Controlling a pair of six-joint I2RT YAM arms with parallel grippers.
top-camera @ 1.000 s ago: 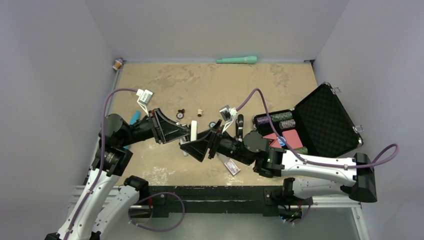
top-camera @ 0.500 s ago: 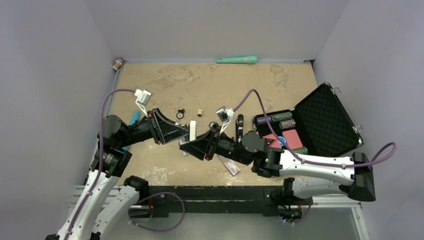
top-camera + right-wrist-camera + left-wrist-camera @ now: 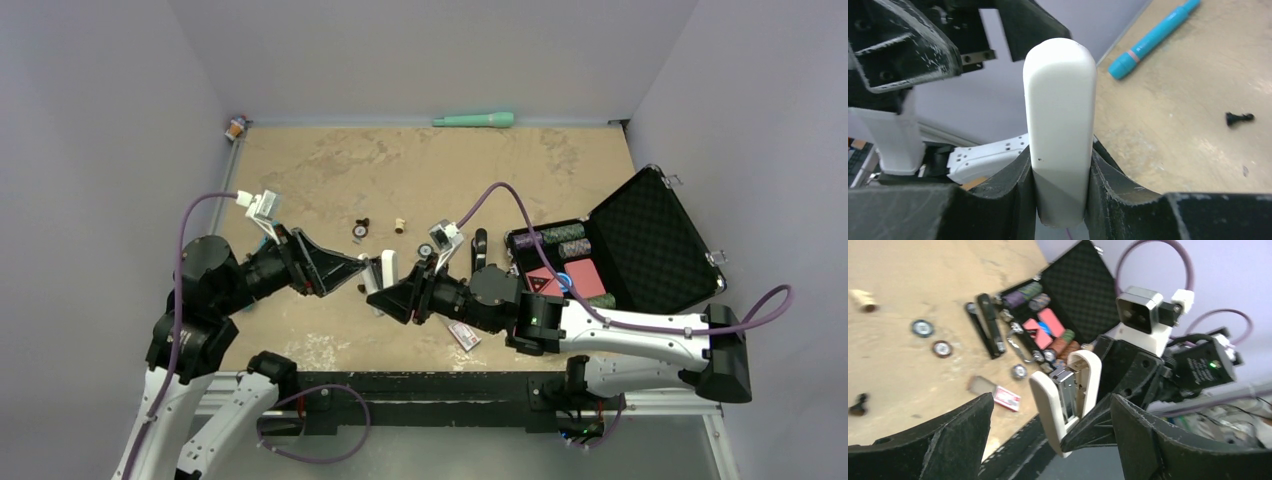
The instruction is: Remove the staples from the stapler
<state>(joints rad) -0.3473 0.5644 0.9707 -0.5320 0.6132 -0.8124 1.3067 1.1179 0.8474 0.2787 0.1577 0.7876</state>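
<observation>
A white stapler (image 3: 386, 268) (image 3: 1060, 100) stands upright in my right gripper (image 3: 388, 293) (image 3: 1060, 152), whose jaws are shut on its lower end. In the left wrist view the stapler (image 3: 1048, 400) is hinged open in a V. A silvery metal magazine (image 3: 1068, 387) shows between its two white arms. I cannot tell whether staples lie in it. My left gripper (image 3: 361, 268) (image 3: 1050, 405) is open wide. Its fingers stand on either side of the stapler without touching it. A slim black stapler-shaped thing (image 3: 480, 250) (image 3: 990, 327) lies on the table beside the case.
An open black case (image 3: 650, 235) with poker chips and red cards sits at the right. A red-and-white card box (image 3: 465, 335) lies under the right arm. A teal pen (image 3: 268, 236), small loose bits (image 3: 360, 228) and a green marker (image 3: 474, 120) are on the sandy table.
My left gripper has opened and drawn back to the left, away from the stapler. The right gripper has closed on the stapler.
</observation>
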